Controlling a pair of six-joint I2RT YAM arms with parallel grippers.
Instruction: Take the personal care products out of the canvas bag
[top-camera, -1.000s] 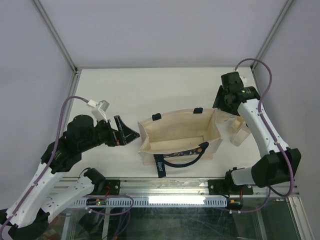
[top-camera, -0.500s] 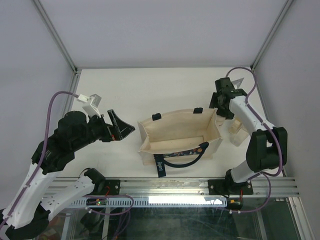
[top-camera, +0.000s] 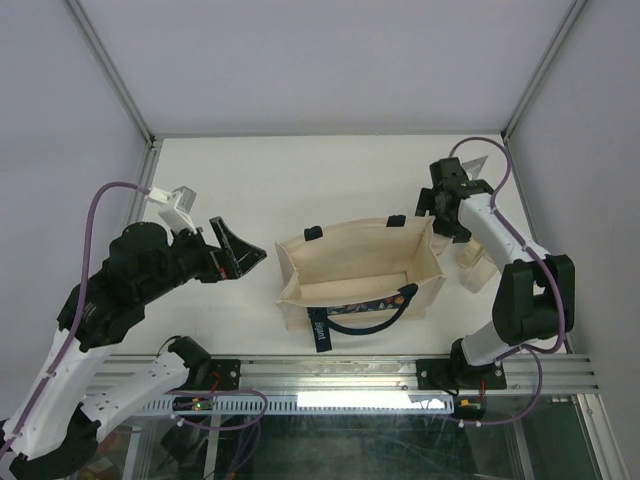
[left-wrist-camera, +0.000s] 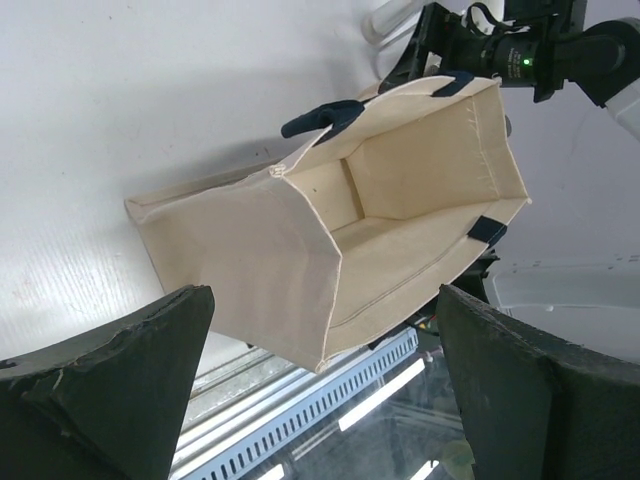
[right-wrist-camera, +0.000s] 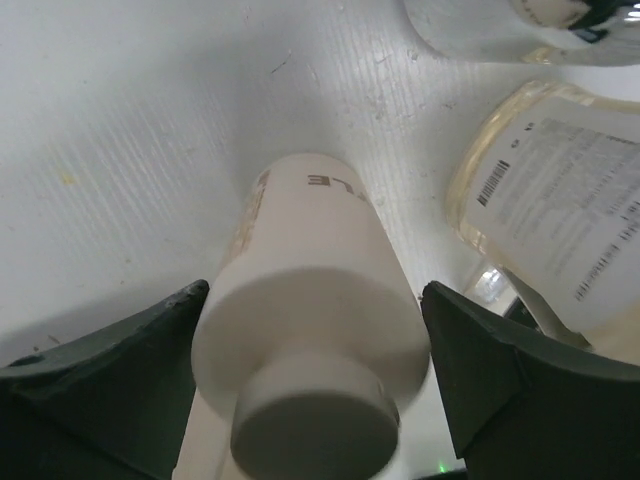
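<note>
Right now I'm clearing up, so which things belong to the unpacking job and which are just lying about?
Job: cloth bag; beige bottle; yellowish bottle; clear bottle.
Lying about: purple cables; metal rail.

**Tote open at centre, bottles grouped to its right**

The canvas bag (top-camera: 352, 268) sits mid-frame in the top view, beige, its mouth open upward. A navy handle (top-camera: 378, 312) droops over its lower rim, beside a dark label strap (top-camera: 320, 330). The personal care products (top-camera: 475, 262) cluster just right of it. In the right wrist view a beige bottle (right-wrist-camera: 310, 300) fills the centre, cap toward the lens. A yellowish bottle (right-wrist-camera: 555, 190) with a barcode label is at right, and a clear container (right-wrist-camera: 480, 25) is at the top edge.
</note>
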